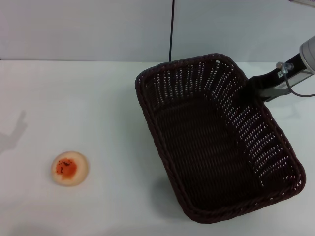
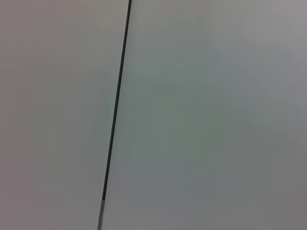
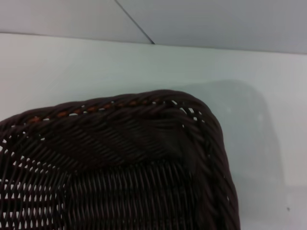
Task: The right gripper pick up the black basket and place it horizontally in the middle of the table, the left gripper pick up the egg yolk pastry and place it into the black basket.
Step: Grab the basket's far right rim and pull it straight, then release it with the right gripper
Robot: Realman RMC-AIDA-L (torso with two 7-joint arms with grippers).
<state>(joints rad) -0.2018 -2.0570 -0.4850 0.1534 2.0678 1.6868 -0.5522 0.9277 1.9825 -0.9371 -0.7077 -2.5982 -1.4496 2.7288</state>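
I see the plain white table [image 1: 98, 108] running back to a pale wall split by one thin dark seam. The black basket [image 1: 216, 142], woven wicker with a braided rim, sits askew toward the right edge, the right gripper [image 1: 251, 93] still part open at its far-right rim. The egg yolk pastry [image 1: 70, 168], round and cream with an orange top, lies near the front-left corner.

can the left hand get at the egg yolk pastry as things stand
Probably yes: the egg yolk pastry lies alone on the robot's left of the table, well apart from the black basket, with nothing over it. The left hand itself is out of view.
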